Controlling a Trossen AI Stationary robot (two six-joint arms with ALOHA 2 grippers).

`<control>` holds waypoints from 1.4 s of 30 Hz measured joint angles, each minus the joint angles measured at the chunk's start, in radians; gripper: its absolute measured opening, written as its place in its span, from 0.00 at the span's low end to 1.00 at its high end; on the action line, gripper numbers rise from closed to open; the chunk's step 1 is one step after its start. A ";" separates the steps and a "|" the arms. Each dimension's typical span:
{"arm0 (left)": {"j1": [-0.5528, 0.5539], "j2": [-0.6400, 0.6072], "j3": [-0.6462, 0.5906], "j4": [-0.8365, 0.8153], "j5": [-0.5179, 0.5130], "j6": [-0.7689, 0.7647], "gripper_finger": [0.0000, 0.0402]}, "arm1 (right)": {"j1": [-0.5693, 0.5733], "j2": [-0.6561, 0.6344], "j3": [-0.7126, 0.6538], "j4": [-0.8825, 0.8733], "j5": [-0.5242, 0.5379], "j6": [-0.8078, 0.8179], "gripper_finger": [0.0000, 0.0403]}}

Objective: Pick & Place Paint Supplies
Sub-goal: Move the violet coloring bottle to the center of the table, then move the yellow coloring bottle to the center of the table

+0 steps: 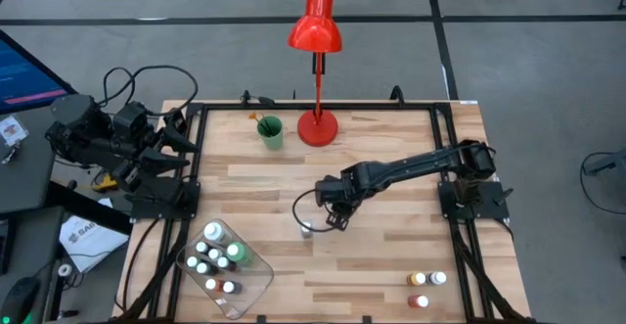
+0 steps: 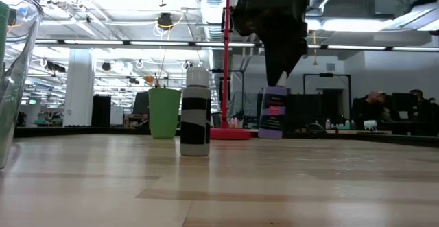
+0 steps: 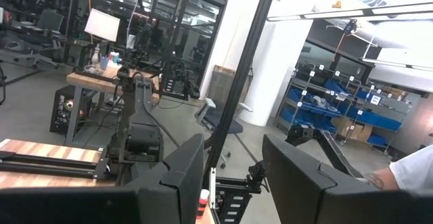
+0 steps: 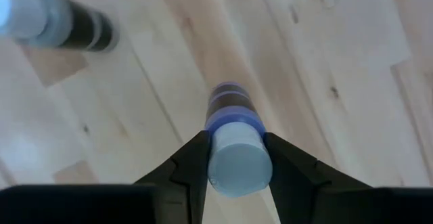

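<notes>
My right gripper (image 1: pixel 333 214) hangs over the middle of the table, pointing down, shut on a small purple paint bottle (image 2: pixel 273 114) with a white cap. Just beside it, a black-and-white paint bottle (image 2: pixel 195 121) stands on its base on the table. A clear tray (image 1: pixel 256 283) at the near left holds several paint bottles. Three more bottles (image 1: pixel 426 283) stand at the near right. Brushes stick up out of the green cup (image 1: pixel 271 131). My left gripper (image 3: pixel 233 176) waits open, raised off the table's left edge. My right gripper pinches the purple bottle at its white-capped top end (image 4: pixel 215 158) between its two fingers (image 4: pixel 193 163). The fingers come from above, pointing steeply down. The bottle hangs below them, nearly upright, and its base (image 2: pixel 271 135) looks just clear of the table.
A red desk lamp (image 1: pixel 315 30) stands on its base (image 1: pixel 317 126) at the far middle, next to the green cup. A black frame (image 1: pixel 196 167) runs along the table's edges. Bare wood lies between the tray and the near-right bottles.
</notes>
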 joint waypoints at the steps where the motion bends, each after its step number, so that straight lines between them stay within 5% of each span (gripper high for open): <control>1: 0.000 0.000 0.000 0.000 0.000 0.000 0.35 | -0.002 0.000 0.000 0.000 0.001 0.000 0.30; 15: 0.000 0.000 0.000 0.000 0.000 0.000 0.35 | 0.000 0.000 0.000 0.066 -0.078 -0.009 0.31; 29: 0.000 0.000 0.000 0.000 0.000 0.000 0.35 | 0.000 0.000 0.000 0.107 -0.105 -0.010 0.54; 36: 0.000 0.000 0.000 0.000 0.000 -0.003 0.35 | 0.020 -0.091 0.000 0.019 -0.104 0.057 0.55; 42: 0.000 0.000 0.000 0.000 0.000 -0.004 0.35 | 0.150 -0.130 0.000 -0.209 -0.122 0.246 0.57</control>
